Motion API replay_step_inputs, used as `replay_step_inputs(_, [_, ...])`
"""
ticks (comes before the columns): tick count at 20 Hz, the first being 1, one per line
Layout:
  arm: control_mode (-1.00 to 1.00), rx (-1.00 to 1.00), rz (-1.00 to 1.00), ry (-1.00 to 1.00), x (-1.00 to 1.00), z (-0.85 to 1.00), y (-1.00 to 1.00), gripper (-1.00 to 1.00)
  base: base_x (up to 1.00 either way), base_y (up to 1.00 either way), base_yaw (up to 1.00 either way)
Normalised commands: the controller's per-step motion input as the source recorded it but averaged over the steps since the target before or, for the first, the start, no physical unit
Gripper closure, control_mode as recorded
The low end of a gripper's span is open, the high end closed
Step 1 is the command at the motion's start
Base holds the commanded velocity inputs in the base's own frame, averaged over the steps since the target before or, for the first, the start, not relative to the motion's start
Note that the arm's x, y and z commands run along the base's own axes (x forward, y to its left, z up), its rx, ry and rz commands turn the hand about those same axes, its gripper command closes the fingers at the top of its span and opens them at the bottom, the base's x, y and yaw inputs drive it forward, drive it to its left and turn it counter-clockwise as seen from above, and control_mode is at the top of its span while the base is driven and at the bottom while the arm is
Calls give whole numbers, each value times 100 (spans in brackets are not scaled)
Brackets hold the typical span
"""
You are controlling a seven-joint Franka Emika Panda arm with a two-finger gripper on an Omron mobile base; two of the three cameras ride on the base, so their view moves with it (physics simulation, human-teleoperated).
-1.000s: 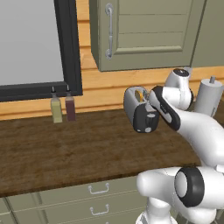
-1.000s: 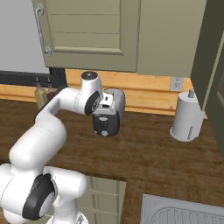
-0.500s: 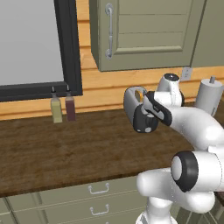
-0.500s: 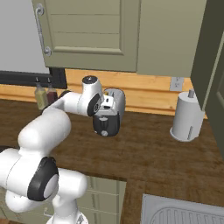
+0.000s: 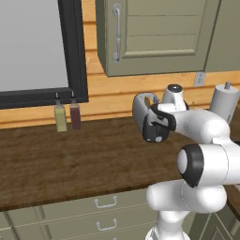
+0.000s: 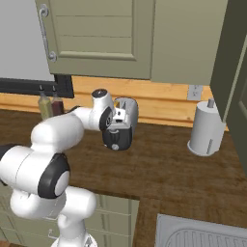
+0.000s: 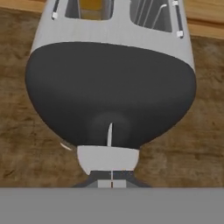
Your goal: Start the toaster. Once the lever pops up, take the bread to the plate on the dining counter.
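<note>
The silver-grey toaster point(image 5: 142, 108) point(image 6: 126, 112) stands on the wooden worktop by the wall, its black end panel point(image 7: 109, 92) facing me. A tan bit of the bread point(image 7: 92, 4) shows in one top slot. My gripper point(image 7: 111, 183) point(image 5: 159, 125) point(image 6: 116, 129) is shut, its tips together right on the pale lever point(image 7: 108, 158) low on that black end. The plate and the dining counter are out of view.
A pale grey upright cylinder with a top knob point(image 5: 225, 104) point(image 6: 206, 129) stands to the toaster's right. Two bottles point(image 5: 67, 116) point(image 6: 50, 105) sit by the wall under a dark-framed window. Wall cabinets point(image 5: 150, 33) hang overhead. A sink point(image 6: 202, 235) lies front right.
The arm's upper joint has swung a little left and the hand has settled lower on the toaster's black end. The toaster has stayed in place.
</note>
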Motion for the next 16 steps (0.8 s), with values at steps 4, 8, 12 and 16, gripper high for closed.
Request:
replay_step_inputs(4, [-100, -2, 0, 0, 33, -28, 0, 100, 0, 0, 0])
replay_step_inputs(8, [-100, -1, 0, 0, 24, -30, 0, 100, 0, 0, 0])
replay_step_inputs(12, [-100, 0, 0, 0, -5, -46, 0, 100, 0, 0, 0])
replay_step_inputs(16, [-100, 0, 1, 0, -29, -57, 0, 100, 0, 0, 0])
